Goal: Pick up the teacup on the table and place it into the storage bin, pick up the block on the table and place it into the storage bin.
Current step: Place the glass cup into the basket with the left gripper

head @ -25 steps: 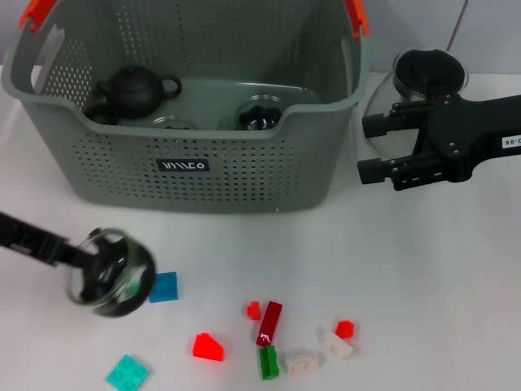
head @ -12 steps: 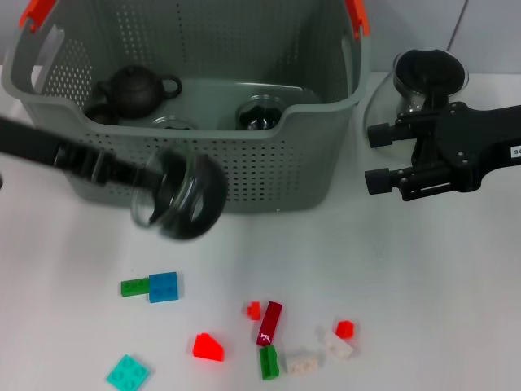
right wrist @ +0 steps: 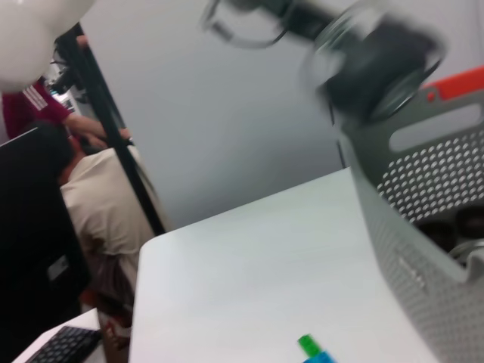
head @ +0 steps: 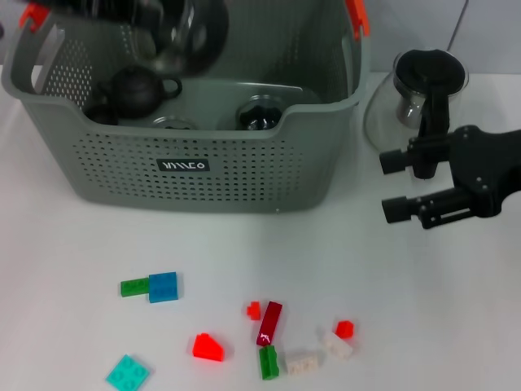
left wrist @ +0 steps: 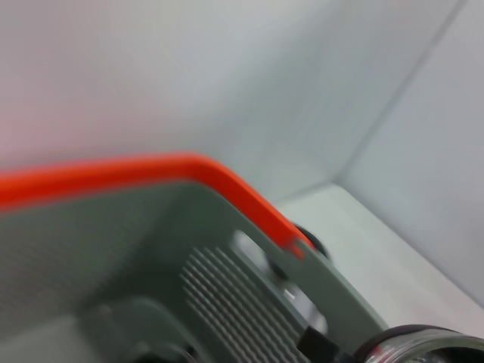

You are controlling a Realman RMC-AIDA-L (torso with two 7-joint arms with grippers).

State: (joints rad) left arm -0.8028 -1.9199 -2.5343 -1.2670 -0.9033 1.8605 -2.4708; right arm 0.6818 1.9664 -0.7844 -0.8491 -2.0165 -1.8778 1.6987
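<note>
One teacup (head: 189, 32), tilted on its side, is pinched by the left gripper (head: 159, 28) above the storage bin (head: 187, 163)'s far-left corner; the right gripper (head: 399, 186) is spread near the table (head: 423, 309)'s right edge.

The storage bin (head: 244, 175) is grey-green, its walls patterned with rows of small round holes, with orange-red handle tabs (head: 356, 16) and a small black label (head: 183, 166) lettered in white. Inside sits a matte black teapot (head: 134, 90). The teacup (head: 191, 32) is clear glass with a dark tint. The tabletop (head: 423, 326) is plain white. Scattered blocks show many colours: a blue block (head: 163, 287) joined to a green one (head: 134, 287), a teal block (head: 127, 373), a bright red block (head: 207, 347), a dark red block (head: 269, 322), and a white block (head: 301, 362). The right hand (head: 396, 186) is black. The glass pot (head: 419, 94) is clear with a black lid.
</note>
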